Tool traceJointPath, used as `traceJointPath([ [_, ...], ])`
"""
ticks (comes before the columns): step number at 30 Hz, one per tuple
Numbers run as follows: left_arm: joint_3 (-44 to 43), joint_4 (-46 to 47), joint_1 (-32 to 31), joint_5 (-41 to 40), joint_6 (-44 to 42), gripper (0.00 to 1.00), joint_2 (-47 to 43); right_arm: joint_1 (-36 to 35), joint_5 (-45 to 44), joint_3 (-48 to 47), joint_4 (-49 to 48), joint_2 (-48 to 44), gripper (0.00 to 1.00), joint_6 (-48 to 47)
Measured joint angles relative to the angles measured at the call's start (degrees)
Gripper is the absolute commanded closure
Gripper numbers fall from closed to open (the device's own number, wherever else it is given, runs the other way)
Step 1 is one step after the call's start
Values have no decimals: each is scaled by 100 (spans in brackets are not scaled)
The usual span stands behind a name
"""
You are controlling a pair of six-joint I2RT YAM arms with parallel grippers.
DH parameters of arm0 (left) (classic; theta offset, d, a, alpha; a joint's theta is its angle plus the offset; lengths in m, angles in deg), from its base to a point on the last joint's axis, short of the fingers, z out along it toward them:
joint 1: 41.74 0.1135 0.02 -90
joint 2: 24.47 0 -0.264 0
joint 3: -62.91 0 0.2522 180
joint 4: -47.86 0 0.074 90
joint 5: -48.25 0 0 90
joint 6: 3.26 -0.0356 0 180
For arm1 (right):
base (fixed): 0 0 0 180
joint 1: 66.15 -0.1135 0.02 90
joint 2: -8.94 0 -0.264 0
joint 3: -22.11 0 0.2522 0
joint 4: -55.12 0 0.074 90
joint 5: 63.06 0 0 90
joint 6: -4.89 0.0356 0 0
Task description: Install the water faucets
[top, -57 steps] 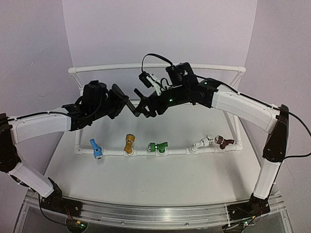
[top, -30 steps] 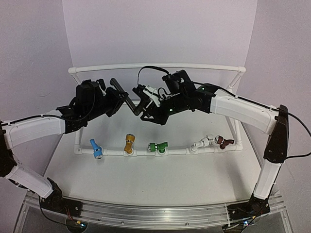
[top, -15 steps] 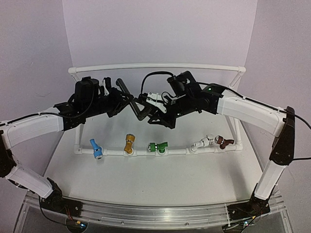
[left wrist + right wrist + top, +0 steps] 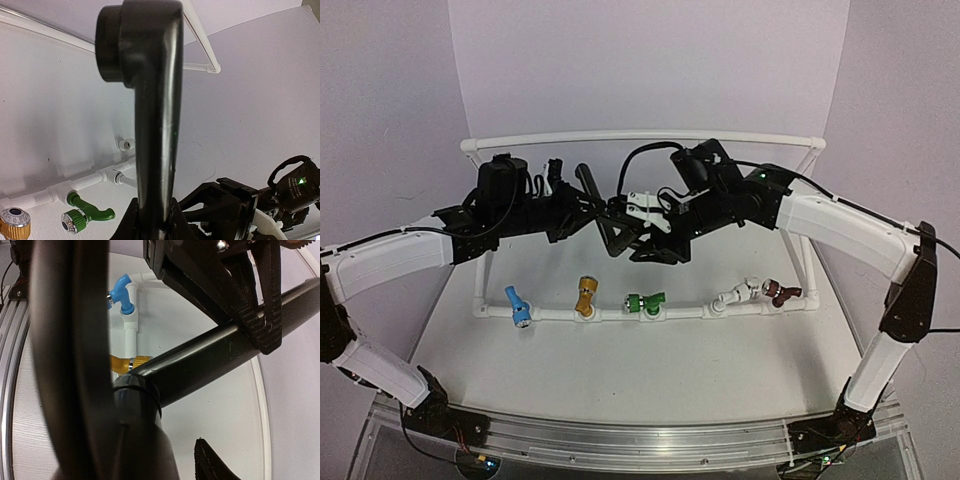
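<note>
The left gripper clamps the black faucet by its lever, mid-air at centre, beyond the near pipe rail. The right gripper has its jaws slightly apart around the faucet's body. Marks on the gold faucet cap are unreadable.

Soft, even light from above leaves faint shadows on the white table. Up close the black faucet blurs, with a dull sheen.

Qty: 1 dark grey-black plastic long-lever faucet; 5 small faucets, 1 ea. colour – blue plastic faucet, gold faucet, green faucet, white faucet, brown faucet; 1 white plastic pipe frame; 2 white-and-black robot arms, L arm & R arm.
</note>
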Motion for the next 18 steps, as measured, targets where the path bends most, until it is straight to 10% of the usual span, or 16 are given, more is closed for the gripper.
traceJointPath([
  [10, 93, -18, -16, 174, 101, 100, -21, -273, -48, -4, 107, -30, 98, 112],
  [15, 194, 57, -30, 164, 139, 99, -69, -274, 42, -7, 145, -30, 100, 117],
  [18, 199, 62, -31, 193, 148, 80, -70, -273, 67, -7, 148, -30, 100, 125],
])
